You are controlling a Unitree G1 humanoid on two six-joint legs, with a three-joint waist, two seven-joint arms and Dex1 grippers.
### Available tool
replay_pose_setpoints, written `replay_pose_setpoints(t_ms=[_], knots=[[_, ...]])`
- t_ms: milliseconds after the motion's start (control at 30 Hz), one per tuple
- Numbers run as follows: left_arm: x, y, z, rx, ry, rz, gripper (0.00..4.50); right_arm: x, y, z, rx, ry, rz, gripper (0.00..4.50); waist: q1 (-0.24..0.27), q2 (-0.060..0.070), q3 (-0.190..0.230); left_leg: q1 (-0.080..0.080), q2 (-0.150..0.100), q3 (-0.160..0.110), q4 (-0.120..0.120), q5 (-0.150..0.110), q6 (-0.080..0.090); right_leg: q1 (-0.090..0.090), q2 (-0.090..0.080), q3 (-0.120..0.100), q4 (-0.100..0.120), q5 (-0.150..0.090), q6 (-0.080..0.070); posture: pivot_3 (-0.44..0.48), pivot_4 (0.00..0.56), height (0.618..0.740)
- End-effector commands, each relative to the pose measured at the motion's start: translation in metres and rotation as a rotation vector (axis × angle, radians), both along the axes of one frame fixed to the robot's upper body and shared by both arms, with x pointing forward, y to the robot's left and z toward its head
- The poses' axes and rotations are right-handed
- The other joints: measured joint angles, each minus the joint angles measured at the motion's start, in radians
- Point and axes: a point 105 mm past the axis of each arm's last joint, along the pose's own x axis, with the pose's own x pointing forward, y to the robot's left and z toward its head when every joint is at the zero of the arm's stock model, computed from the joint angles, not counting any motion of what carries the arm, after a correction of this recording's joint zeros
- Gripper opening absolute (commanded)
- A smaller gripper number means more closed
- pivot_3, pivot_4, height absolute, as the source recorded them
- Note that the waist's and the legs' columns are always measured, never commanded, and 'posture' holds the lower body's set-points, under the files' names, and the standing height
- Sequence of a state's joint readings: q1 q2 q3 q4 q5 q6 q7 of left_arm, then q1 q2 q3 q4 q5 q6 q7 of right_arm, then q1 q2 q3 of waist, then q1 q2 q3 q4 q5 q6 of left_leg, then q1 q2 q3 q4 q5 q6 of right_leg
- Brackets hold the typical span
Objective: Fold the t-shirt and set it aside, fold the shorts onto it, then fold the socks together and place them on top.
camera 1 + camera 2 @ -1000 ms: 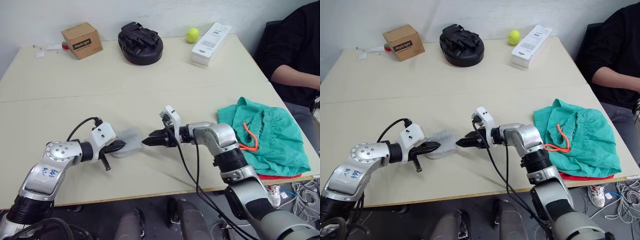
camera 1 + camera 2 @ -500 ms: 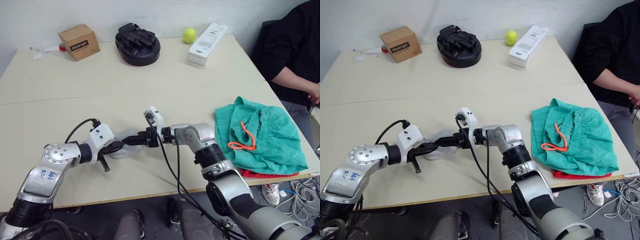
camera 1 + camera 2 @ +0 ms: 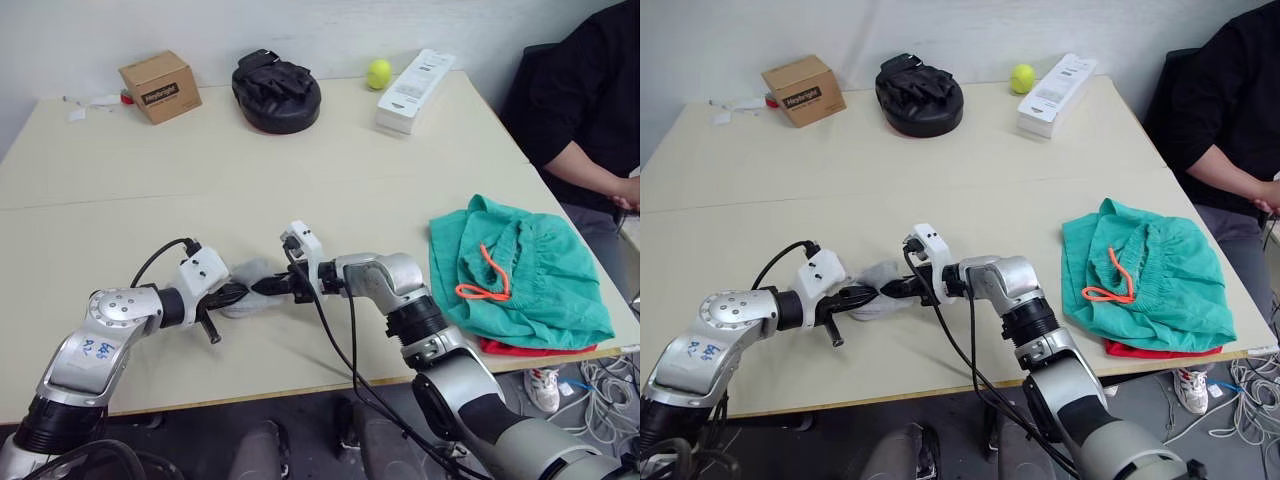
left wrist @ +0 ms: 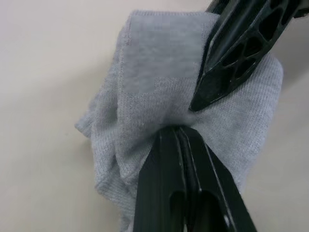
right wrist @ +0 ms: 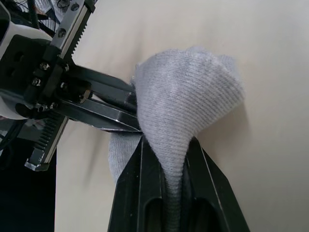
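We had both grippers clamped on the socks (image 3: pixel 248 285): left gripper (image 3: pixel 240 292) and right gripper (image 3: pixel 262 286), fingers closed, at the table's (image 3: pixel 300 180) near-left.

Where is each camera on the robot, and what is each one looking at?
Left eye view: on the head, looking down at the table; both arms show.
Right eye view: beside it, same scene.
Left wrist view: on the left wrist, looking along the left gripper, shut on the socks.
Right wrist view: on the right wrist, looking along the right gripper, pinching the socks too.
All views share the socks.
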State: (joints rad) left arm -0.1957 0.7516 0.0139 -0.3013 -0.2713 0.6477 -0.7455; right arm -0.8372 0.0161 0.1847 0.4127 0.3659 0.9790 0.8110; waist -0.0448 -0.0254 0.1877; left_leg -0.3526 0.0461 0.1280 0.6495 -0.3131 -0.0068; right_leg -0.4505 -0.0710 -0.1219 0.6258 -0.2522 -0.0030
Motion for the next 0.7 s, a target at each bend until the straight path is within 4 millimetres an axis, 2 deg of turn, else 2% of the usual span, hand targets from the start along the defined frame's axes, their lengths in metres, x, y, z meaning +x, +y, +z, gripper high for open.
replay_pose_setpoints(t_ms=[33, 100, 167, 200, 300, 400, 433, 567, 700], knots=[[-0.001, -0.008, 0.024, -0.149, -0.002, -0.042, 1.16, -0.001, -0.012, 0.008, 0.022, -0.023, -0.012, 0.0, 0.008, 0.0, 0.0, -0.001, 0.0, 0.0, 0.0, 0.0, 0.0, 0.0, 0.0, 0.0, 0.0, 0.0, 0.0, 0.0, 0.15, 0.74], [-0.005, -0.014, 0.042, -0.229, -0.012, -0.093, 1.74, -0.002, -0.022, 0.014, 0.022, -0.058, -0.016, 0.0, 0.016, 0.0, 0.0, -0.002, 0.0, 0.0, 0.001, 0.001, -0.001, -0.002, 0.0, 0.0, -0.001, 0.0, 0.0, 0.0, 0.15, 0.74], [-0.007, -0.017, 0.051, -0.257, -0.02, -0.122, 2.39, -0.003, -0.032, 0.02, 0.024, -0.082, -0.026, 0.0, 0.016, 0.0, 0.0, -0.005, -0.001, 0.0, 0.002, 0.001, -0.002, -0.004, 0.0, 0.0, -0.001, 0.0, 0.0, 0.0, 0.15, 0.74], [-0.01, -0.021, 0.057, -0.269, -0.026, -0.157, 2.7, -0.004, -0.043, 0.027, 0.028, -0.104, -0.036, 0.0, 0.017, 0.0, 0.0, -0.006, -0.001, 0.0, 0.002, 0.001, -0.002, -0.004, -0.001, 0.0, -0.001, 0.0, 0.0, 0.0, 0.15, 0.74], [-0.019, -0.038, 0.077, -0.316, -0.053, -0.255, 3.68, -0.016, -0.088, 0.056, 0.051, -0.155, -0.061, 0.0, 0.02, 0.0, 0.0, -0.01, -0.001, 0.0, 0.002, 0.001, -0.002, -0.008, -0.001, -0.001, -0.001, 0.0, 0.0, 0.0, 0.15, 0.74], [-0.027, -0.052, 0.085, -0.339, -0.073, -0.329, 4.48, -0.032, -0.136, 0.087, 0.07, -0.193, -0.091, 0.0, 0.022, 0.0, 0.001, -0.017, -0.002, -0.001, 0.003, 0.001, -0.001, -0.013, -0.001, -0.002, 0.0, 0.001, 0.002, 0.0, 0.15, 0.74], [-0.028, -0.055, 0.086, -0.341, -0.076, -0.34, 4.48, -0.036, -0.147, 0.093, 0.07, -0.201, -0.1, 0.0, 0.022, 0.0, 0.001, -0.017, -0.002, -0.001, 0.003, 0.001, -0.001, -0.013, -0.001, -0.002, -0.001, 0.001, 0.002, 0.0, 0.15, 0.74], [-0.032, -0.064, 0.086, -0.331, -0.092, -0.381, 4.48, -0.042, -0.217, 0.125, 0.027, -0.27, -0.242, 0.0, 0.019, -0.001, 0.002, -0.016, -0.002, -0.001, 0.002, 0.0, 0.001, -0.012, 0.001, -0.003, -0.006, 0.001, 0.002, 0.0, 0.15, 0.74], [-0.031, -0.065, 0.082, -0.327, -0.091, -0.381, 4.48, -0.039, -0.3, 0.144, 0.01, -0.277, -0.498, 0.0, 0.022, -0.003, 0.004, -0.016, -0.002, -0.002, 0.002, -0.001, 0.004, -0.012, 0.003, -0.003, -0.006, 0.001, 0.003, 0.0, 0.15, 0.74]])
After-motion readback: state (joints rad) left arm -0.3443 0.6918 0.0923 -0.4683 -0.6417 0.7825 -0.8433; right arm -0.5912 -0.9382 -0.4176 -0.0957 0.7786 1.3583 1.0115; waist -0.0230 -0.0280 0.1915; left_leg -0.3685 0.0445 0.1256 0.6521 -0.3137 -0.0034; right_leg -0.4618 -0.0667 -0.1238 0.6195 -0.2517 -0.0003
